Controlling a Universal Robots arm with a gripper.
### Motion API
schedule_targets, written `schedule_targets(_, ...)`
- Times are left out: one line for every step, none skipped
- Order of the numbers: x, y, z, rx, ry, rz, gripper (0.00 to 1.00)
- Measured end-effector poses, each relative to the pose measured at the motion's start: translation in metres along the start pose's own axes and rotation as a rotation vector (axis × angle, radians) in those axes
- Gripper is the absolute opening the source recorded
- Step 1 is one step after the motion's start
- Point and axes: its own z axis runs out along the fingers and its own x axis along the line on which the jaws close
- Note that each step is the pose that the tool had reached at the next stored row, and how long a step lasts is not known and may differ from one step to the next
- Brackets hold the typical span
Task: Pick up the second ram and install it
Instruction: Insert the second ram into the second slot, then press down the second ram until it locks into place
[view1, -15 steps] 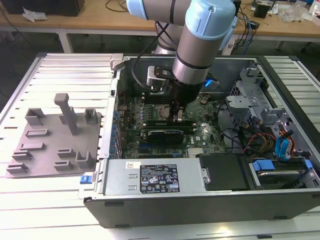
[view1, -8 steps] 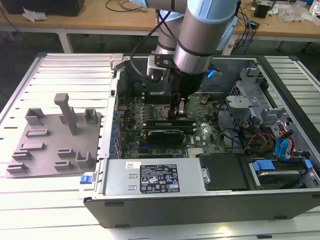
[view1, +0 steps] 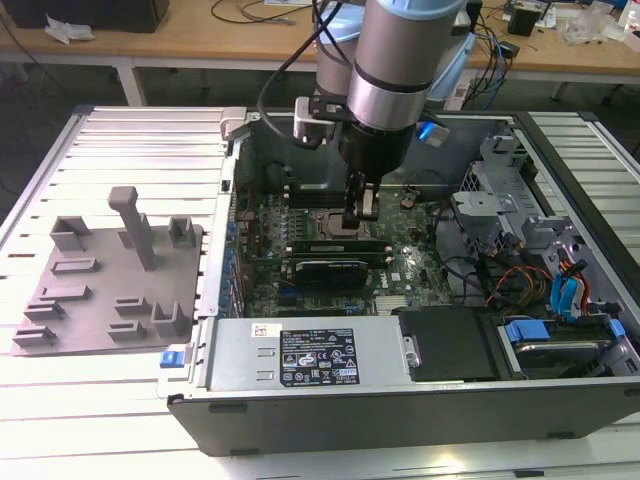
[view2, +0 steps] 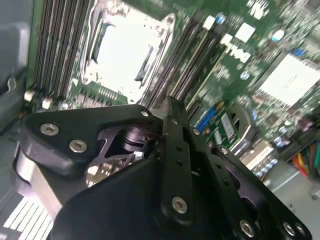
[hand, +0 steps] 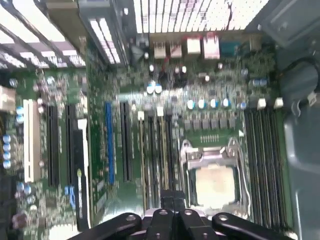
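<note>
Nearest the camera in the exterior view, the open computer case (view1: 400, 410) fills the lower right of the frame. The grey holder plate (view1: 100, 290) lies at left on the slatted worktop (view1: 120, 140).

At frame centre, the end effector (view1: 362, 212) hangs low over the memory slots beside the CPU socket (view1: 325, 222). In both wrist views its fingers (hand: 172, 202) meet, with no stick between them.

The second ram (view1: 330, 243) is probably the green strip lying in the slots just below the tips, though that is hard to confirm. The step in hand looks like seating. That would call for an even, straight-down push.

Room is tight. The socket lever is on one side, a dark card on the other, and the case walls stand further back.
</note>
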Motion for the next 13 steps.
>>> schedule_targets(0.0000,0.0002,0.0000,0.0216,-0.0012,-0.001,0.08)
schedule_targets(0.0000,0.0005,0.0000,0.0355,-0.0022,-0.002,0.08)
schedule_targets(0.0000,0.0005,0.0001,0.0376,-0.0026,-0.002,0.08)
schedule_targets(0.0000,0.0005,0.0001,0.0376,-0.0026,-0.002,0.08)
schedule_targets(0.0000,0.0006,0.0000,0.0375,-0.0023,-0.002,0.08)
schedule_targets(0.0001,0.0006,0.0000,0.0374,-0.0024,-0.002,0.08)
schedule_targets(0.0000,0.0006,0.0000,0.0373,-0.0023,-0.002,0.08)
schedule_targets(0.0000,0.0006,0.0000,0.0373,-0.0023,-0.002,0.08)
schedule_targets(0.0000,0.0006,0.0000,0.0373,-0.0023,-0.002,0.08)
schedule_targets(0.0001,0.0006,0.0000,0.0373,-0.0023,-0.002,0.08)
schedule_targets(0.0001,0.0006,0.0000,0.0372,-0.0022,-0.002,0.08)
schedule_targets(0.0001,-0.0008,0.0025,0.0370,0.0034,-0.015,0.08)
schedule_targets(-0.0001,-0.0044,0.0066,0.0368,0.0120,-0.028,0.08)
